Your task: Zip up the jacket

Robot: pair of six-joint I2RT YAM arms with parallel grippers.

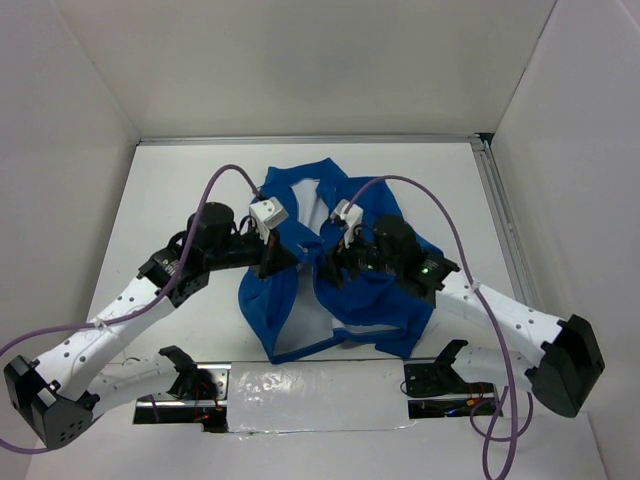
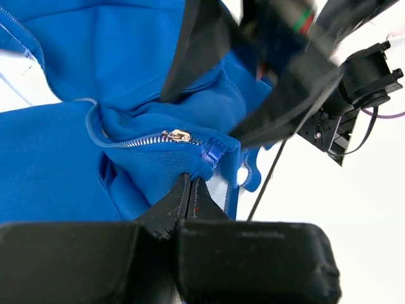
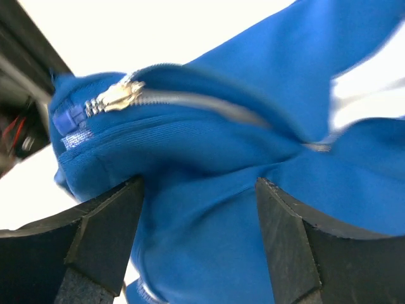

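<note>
The left claw (image 2: 190, 197) pinched the hem of the jacket (image 1: 262, 305), bunched in the middle of the desk (image 1: 170, 190), just under the zipper slider (image 2: 177, 135); the right claw (image 3: 199, 187) stood spread astride that fold, the slider just beyond its fingertips, the zipper running across its gap

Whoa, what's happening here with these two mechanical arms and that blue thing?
Two robot arms are working to zip up a bright royal-blue fabric jacket lying on a white table. The left tool is pinched shut on the hem right by the small silvery zipper slider. The right tool sits close by, fingers spread wide around a fold of fabric. The jacket's front lies open with white lining showing, so the zipping has hardly begun.
</note>
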